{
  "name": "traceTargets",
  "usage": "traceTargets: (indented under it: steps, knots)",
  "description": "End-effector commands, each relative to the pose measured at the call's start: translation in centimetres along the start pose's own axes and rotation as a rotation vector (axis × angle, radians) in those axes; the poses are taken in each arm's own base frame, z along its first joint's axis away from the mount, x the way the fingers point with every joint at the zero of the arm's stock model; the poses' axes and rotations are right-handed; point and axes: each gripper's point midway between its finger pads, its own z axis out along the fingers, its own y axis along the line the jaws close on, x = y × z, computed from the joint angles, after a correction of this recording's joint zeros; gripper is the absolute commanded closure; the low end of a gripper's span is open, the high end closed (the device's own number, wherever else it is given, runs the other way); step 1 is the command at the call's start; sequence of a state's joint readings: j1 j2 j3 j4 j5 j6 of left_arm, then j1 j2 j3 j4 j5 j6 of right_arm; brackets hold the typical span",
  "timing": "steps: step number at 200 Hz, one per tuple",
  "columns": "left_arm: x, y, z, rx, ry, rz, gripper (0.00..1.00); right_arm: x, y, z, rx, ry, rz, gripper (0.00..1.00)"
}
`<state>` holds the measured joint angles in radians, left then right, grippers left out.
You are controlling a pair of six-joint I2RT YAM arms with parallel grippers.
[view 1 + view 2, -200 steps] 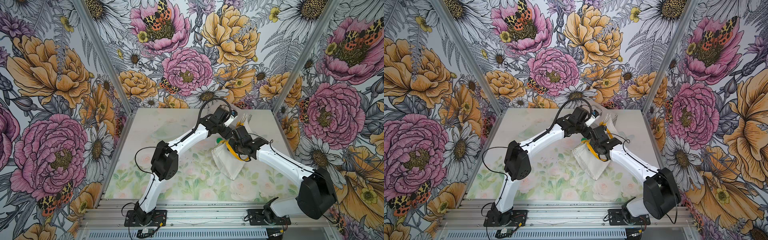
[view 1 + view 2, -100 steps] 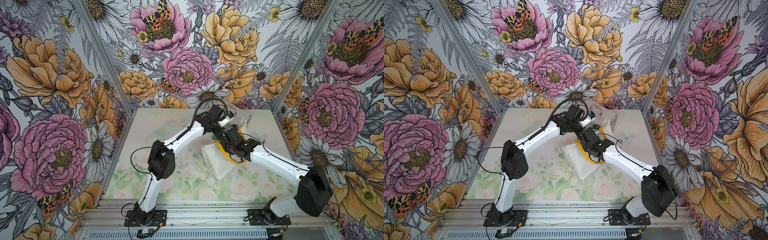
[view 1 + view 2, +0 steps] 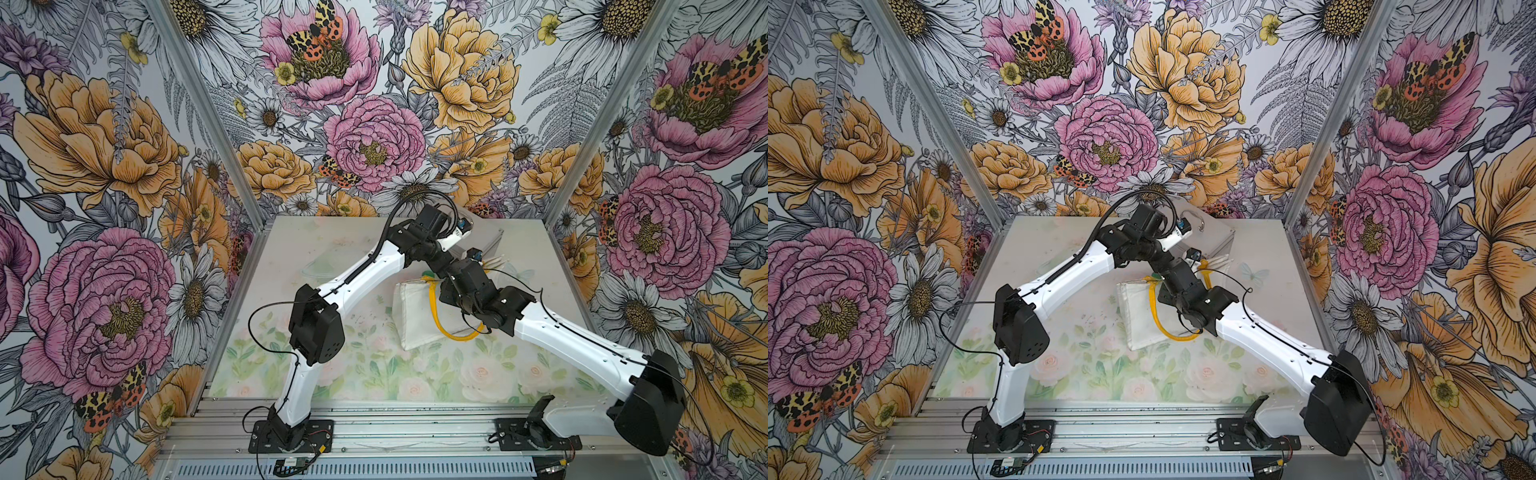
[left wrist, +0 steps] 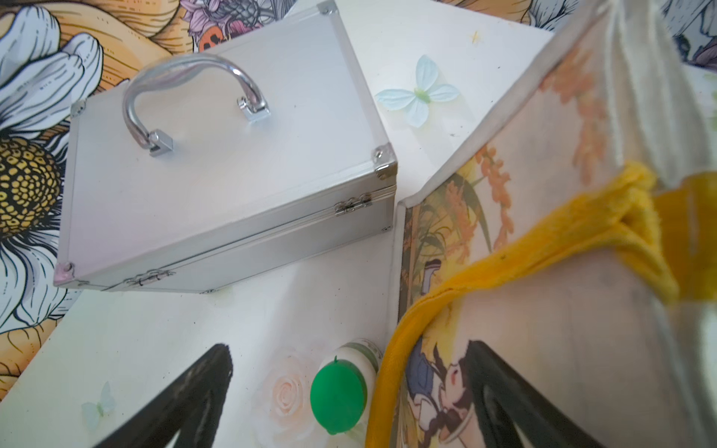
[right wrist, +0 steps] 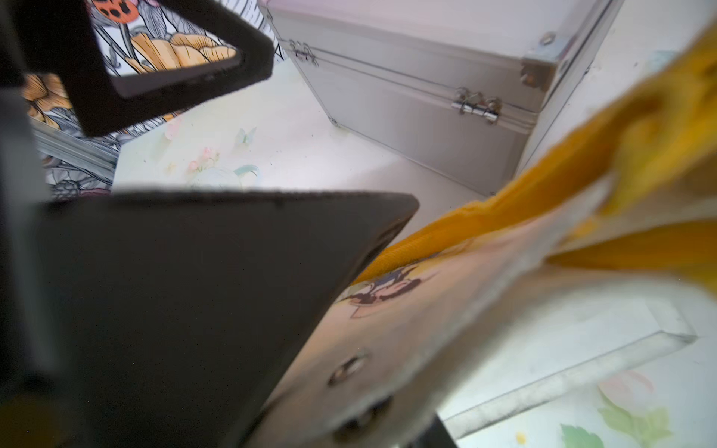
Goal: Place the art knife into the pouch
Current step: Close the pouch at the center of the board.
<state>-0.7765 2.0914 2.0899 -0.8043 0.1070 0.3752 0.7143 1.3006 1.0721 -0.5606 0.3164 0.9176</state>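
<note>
Overhead, floral walls (image 3: 104, 166) enclose a pastel table (image 3: 332, 374); left gripper (image 4: 349, 349) hangs at the pouch (image 3: 415, 316), jaws spread; right gripper (image 3: 449, 276) beside it, jaws unclear

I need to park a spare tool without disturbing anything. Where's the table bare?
Widest free patch: the near strip of table between the pouch and the arm bases. Also bare: the far-left corner, beyond the left arm. Crowded: far right, where the silver case, green-capped bottle, pouch mouth and right arm meet the left arm.
</note>
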Motion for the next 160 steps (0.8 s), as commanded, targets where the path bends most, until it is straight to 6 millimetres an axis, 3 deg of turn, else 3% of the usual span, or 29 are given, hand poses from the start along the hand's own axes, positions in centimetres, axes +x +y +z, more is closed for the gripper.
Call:
traceTargets:
  steps: [1, 36, 63, 112, 160]
  knots:
    - [-3.0, -3.7, -2.5, 0.068, -0.081, 0.023, 0.03, -4.6, 1.8, -2.2, -0.061, -0.174, 0.043, 0.59]
    - [-2.2, -2.9, -2.5, -0.004, -0.046, 0.031, 0.02, -4.1, 0.0, -2.7, -0.002, -0.156, 0.03, 0.57]
    - [-1.1, -1.1, -2.6, -0.085, -0.012, -0.004, 0.01, -4.4, -0.6, -3.9, -0.014, -0.181, 0.026, 0.53]
    - [0.0, 3.7, -3.9, -0.219, -0.015, -0.18, 0.01, -7.4, -1.6, -8.2, -0.04, -0.308, 0.009, 0.44]
    - [0.2, 6.4, -6.8, -0.292, -0.076, -0.31, 0.01, -9.1, -3.1, -8.6, -0.02, -0.319, 0.0, 0.39]
